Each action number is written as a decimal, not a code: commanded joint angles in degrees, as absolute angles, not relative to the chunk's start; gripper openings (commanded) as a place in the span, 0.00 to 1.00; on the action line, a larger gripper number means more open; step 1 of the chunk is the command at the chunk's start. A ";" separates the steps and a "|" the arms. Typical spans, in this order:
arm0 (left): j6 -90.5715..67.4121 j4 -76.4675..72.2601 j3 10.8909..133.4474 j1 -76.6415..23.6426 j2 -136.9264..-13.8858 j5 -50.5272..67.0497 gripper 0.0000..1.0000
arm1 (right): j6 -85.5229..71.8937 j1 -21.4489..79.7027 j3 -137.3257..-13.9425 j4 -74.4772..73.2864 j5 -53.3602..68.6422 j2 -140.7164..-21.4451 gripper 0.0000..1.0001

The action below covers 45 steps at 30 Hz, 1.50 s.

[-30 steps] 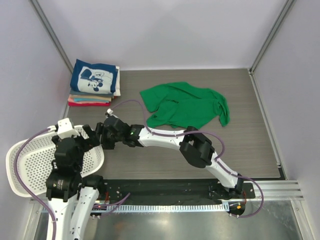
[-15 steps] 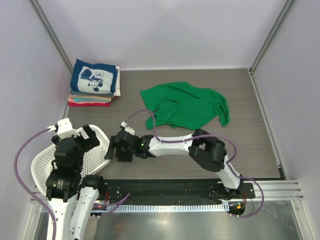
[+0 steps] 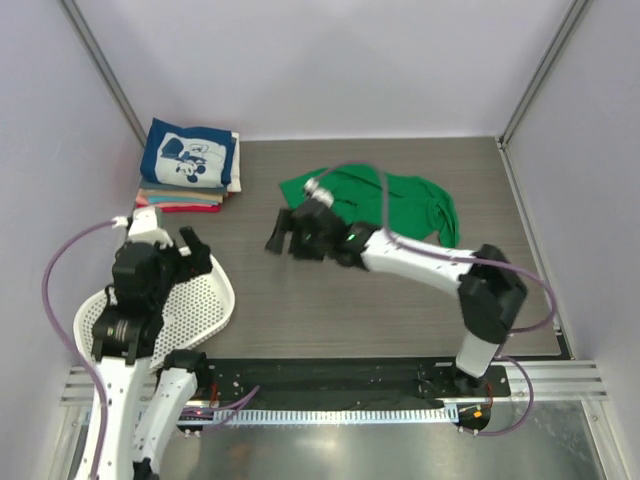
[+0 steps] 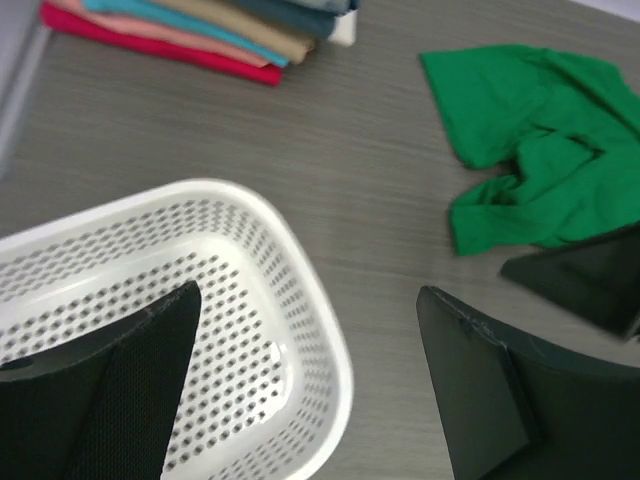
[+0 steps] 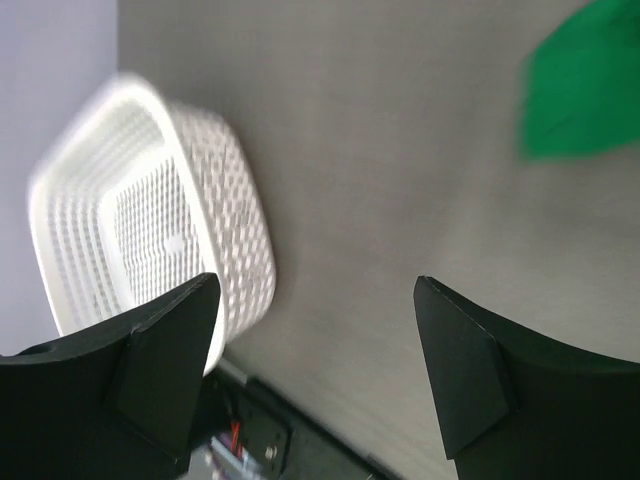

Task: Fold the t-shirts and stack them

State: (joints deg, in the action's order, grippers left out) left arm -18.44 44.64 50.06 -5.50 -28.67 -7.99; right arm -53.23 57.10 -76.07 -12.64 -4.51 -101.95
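- Green t-shirt (image 3: 415,205) lies crumpled and unfolded on the far middle of the table (image 3: 300,310). Its long axis runs left to right, and a loose flap hangs toward the near side at its left end. Which way the neck points I cannot tell.
- The folded stack (image 3: 188,165) sits in the far left corner, well apart from the green tee. A navy tee with a white cartoon print is on top, with cream, tan, teal and red-pink edges layered below.
- The cloth looks soft and matte; the tabletop is grey wood-grain.
- The white basket (image 3: 195,300) is perforated plastic with rounded corners and sits at the near left.
- The right arm reaches from its near-right base diagonally left and away, its forearm crossing the green tee's near edge. The right gripper (image 3: 280,230) is blurred, just beside the tee's left end, fingers spread wide and empty.
- The left arm stands folded upright at the near left. The left gripper (image 3: 192,250) hangs over the basket's far rim, fingers wide apart, gripping nothing.
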 commanded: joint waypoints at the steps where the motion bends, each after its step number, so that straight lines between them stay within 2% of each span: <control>1: -21.26 37.37 54.40 -5.27 -36.99 4.82 0.89 | -40.99 48.45 -74.54 -17.12 -7.30 -92.47 0.85; 6: -24.96 30.07 57.29 -8.69 -49.61 9.76 0.84 | -36.39 33.45 -72.25 -23.02 -8.26 -87.20 0.85; 10: -22.94 29.36 62.57 -23.77 -62.99 0.39 0.84 | -34.46 20.09 -68.30 -24.17 -6.34 -84.81 0.86; 13: -24.25 26.99 66.17 -27.33 -73.43 -0.79 0.84 | -29.63 12.86 -70.65 -24.08 -0.80 -88.58 0.87; 18: -27.42 20.67 65.31 -28.30 -80.15 -0.35 0.82 | -21.89 12.74 -88.92 -24.43 12.02 -104.89 0.86; 22: -28.82 19.42 61.09 -28.39 -76.56 -6.05 0.82 | -18.82 16.86 -106.83 -29.59 14.15 -117.31 0.86; 25: -29.53 21.26 57.75 -28.30 -70.86 -9.92 0.83 | -15.56 22.83 -129.19 -36.61 10.83 -129.69 0.86; 28: -28.66 25.13 55.20 -28.30 -64.53 -12.56 0.84 | -13.02 28.46 -142.77 -39.90 7.83 -140.14 0.87; 31: -27.77 29.26 53.00 -28.39 -57.32 -15.38 0.86 | -12.83 31.98 -147.82 -37.98 5.63 -146.92 0.87; 37: -28.22 35.33 50.02 -28.39 -43.98 -16.43 0.88 | -10.11 37.25 -148.36 -30.42 -4.29 -153.45 0.87; 45: -28.21 35.51 45.61 -28.30 -39.20 -17.23 0.88 | -8.17 39.11 -150.03 -25.93 -20.82 -158.47 0.86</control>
